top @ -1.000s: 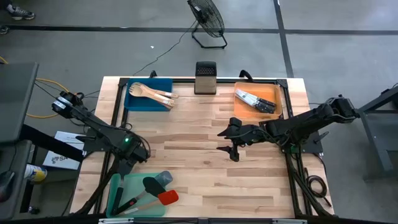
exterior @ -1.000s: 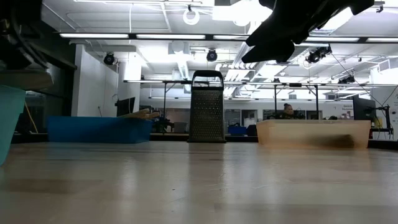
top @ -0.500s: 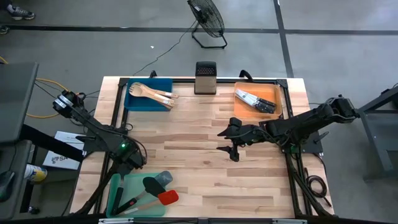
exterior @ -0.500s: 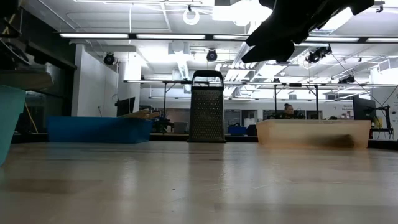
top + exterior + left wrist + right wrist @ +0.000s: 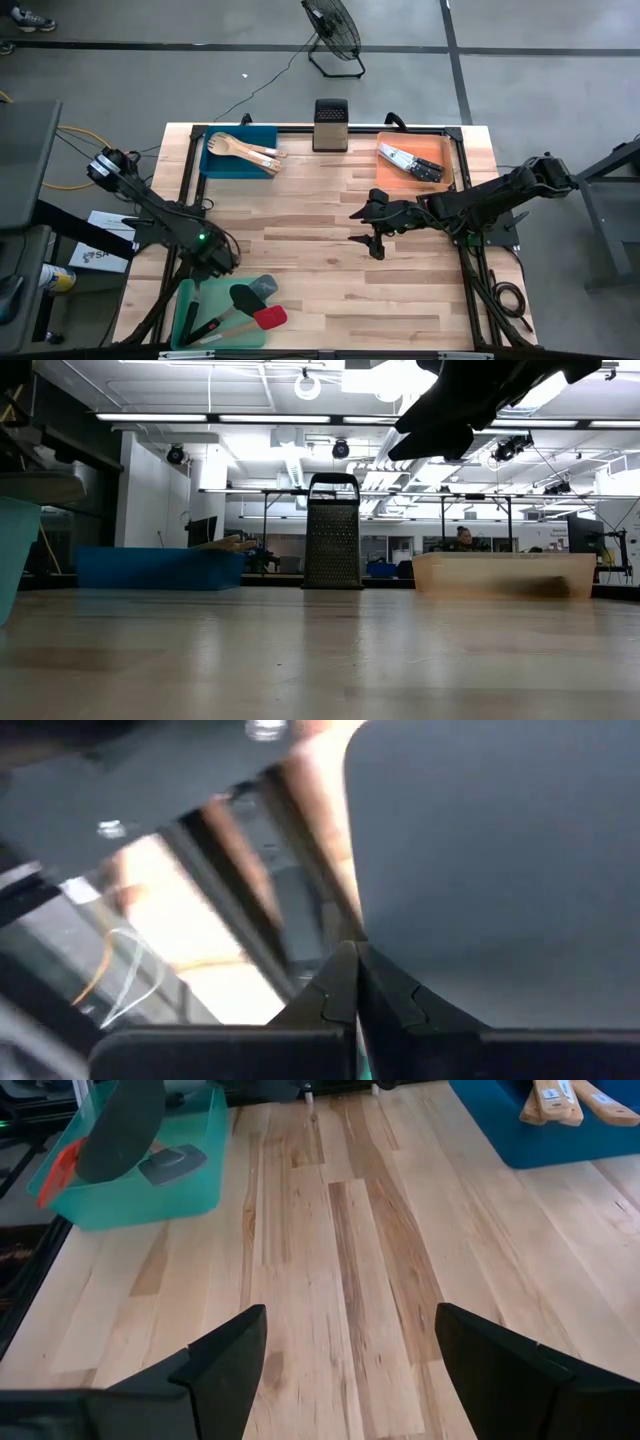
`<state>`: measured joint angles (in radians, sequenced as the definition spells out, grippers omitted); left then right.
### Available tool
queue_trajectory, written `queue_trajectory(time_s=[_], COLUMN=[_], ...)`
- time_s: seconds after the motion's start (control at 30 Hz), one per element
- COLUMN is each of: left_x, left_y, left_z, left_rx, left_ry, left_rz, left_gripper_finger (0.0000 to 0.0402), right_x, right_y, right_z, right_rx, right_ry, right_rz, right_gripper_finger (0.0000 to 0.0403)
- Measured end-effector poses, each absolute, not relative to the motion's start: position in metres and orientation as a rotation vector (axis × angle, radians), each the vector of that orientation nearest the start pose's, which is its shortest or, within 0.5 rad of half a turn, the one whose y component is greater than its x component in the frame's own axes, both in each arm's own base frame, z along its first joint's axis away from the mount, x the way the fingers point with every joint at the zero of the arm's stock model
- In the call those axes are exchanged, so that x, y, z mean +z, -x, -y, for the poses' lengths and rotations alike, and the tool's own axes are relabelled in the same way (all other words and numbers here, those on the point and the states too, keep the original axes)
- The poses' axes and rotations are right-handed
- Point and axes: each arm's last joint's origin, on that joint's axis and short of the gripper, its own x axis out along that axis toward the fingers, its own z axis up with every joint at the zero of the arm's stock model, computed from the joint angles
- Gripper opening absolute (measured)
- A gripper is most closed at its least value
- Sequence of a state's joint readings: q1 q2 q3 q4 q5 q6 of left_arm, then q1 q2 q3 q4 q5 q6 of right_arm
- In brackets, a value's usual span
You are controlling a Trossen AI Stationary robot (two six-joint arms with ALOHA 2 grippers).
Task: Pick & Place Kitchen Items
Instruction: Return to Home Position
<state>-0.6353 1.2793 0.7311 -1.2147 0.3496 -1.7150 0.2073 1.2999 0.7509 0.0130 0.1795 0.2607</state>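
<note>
1. Kitchen items all lie in trays except the box grater, which is on the bare table (image 5: 310,290); none is in a gripper, so the sorting looks finished.
2. The left gripper (image 5: 356,952) has its fingers pressed together on nothing. It hangs at the table's left edge, just beside the green tray's far end, and is still moving slowly.
3. The green tray (image 5: 208,292), at the near left corner, holds a black spatula (image 5: 245,297), a grey spatula (image 5: 264,286) and a red spatula (image 5: 271,318), overlapping.
4. The blue tray (image 5: 225,166), at the far left, holds the wooden utensils (image 5: 245,148). Their handles poke slightly over its right rim.
5. The box grater (image 5: 330,124) stands upright between the blue and orange trays.
6. The orange tray (image 5: 432,146) holds the black-handled knives (image 5: 410,161), lying diagonally.
7. The right gripper (image 5: 350,1320), with fingers spread wide and empty, hovers over the table right of centre, well apart from every tray.
</note>
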Motion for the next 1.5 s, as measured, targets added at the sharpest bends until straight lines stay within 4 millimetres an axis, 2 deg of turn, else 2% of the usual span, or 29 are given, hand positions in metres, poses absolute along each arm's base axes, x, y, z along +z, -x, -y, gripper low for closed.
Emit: queue_trajectory(time_s=[0.1,0.17,0.47,0.7,0.93,1.2,1.5], left_x=[0.183,0.180,0.175,0.176,0.188,0.208,0.213], left_y=[-0.127,-0.129,-0.145,-0.146,-0.147,-0.156,-0.168], left_z=[0.106,0.108,0.117,0.117,0.115,0.120,0.128], left_rx=[1.018,1.010,0.767,0.723,0.692,0.574,0.411], left_ry=[0.827,0.824,0.850,0.834,0.841,0.808,0.815], left_rz=[-1.830,-1.834,-1.727,-1.712,-1.620,-1.547,-1.462], left_gripper_finger=[0.0000,0.0000,0.0000,0.0000,0.0000,0.0000,0.0000], right_x=[0.232,0.232,0.232,0.232,0.232,0.232,0.232], right_y=[-0.268,-0.268,-0.268,-0.268,-0.268,-0.268,-0.268], right_z=[-0.051,-0.051,-0.051,-0.051,-0.051,-0.051,-0.051], right_rx=[-0.041,-0.041,-0.040,-0.036,-0.036,-0.035,-0.034], right_ry=[-0.152,-0.152,-0.145,-0.132,-0.130,-0.124,-0.124], right_rz=[-0.523,-0.524,-0.526,-0.526,-0.526,-0.524,-0.523], right_gripper_finger=[0.0283,0.0283,0.0283,0.0283,0.0283,0.0283,0.0283])
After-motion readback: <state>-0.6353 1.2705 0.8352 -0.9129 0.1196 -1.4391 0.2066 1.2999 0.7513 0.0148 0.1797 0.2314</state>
